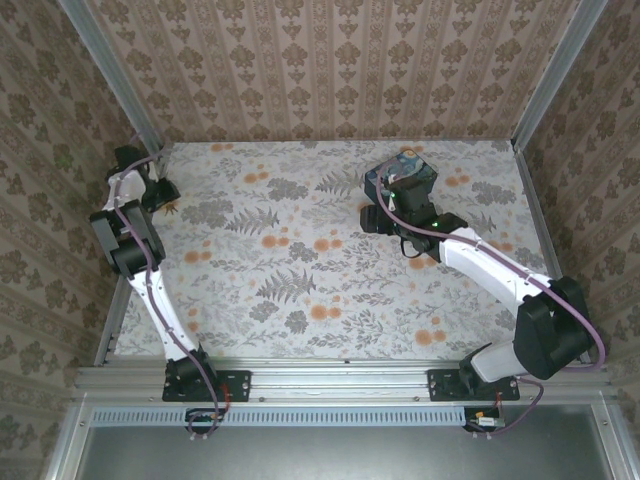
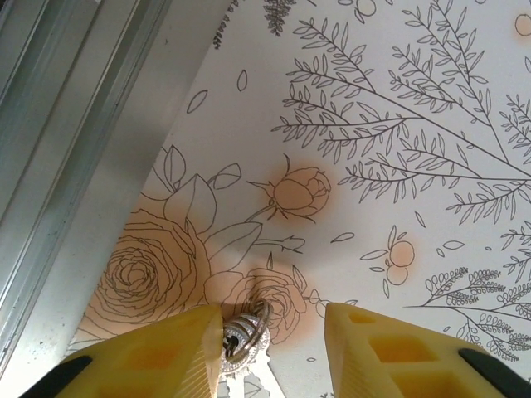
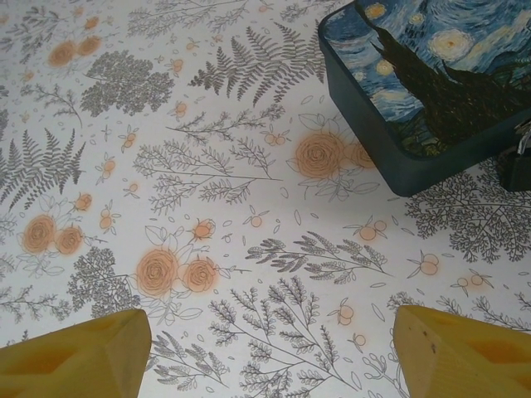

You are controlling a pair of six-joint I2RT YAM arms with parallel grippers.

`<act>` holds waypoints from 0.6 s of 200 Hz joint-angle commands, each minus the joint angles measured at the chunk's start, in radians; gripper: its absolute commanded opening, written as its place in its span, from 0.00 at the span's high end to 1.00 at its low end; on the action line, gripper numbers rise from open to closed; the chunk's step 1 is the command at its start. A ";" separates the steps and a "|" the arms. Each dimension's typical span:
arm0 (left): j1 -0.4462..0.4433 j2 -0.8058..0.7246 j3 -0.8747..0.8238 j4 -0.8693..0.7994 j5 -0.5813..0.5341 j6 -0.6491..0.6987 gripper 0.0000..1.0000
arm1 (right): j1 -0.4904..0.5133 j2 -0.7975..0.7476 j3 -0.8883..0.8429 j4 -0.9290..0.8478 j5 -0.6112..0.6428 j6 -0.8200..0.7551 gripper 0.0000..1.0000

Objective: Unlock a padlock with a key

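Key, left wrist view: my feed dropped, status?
Left gripper closing, straddling key on table. Right gripper open, empty, near blue box. Nothing in the way.

My fingers are yellow. Cloth around the box is white with grey ferns and orange roses; box is dark blue, swirly starry-night lid. Walls behind it: beige damask.

The flowered table carries a dark blue painted box, upper right. A key lies bottom centre in the left wrist view.
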 commanded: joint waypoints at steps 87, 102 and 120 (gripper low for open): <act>-0.019 -0.004 -0.024 -0.037 0.008 0.024 0.78 | 0.006 0.005 0.035 -0.017 -0.024 0.015 0.25; -0.019 0.000 -0.017 -0.043 0.004 0.024 0.82 | 0.006 -0.004 0.031 -0.016 -0.024 0.013 0.25; -0.023 0.009 -0.001 -0.056 0.001 0.026 0.87 | 0.006 -0.012 0.029 -0.020 -0.020 0.010 0.25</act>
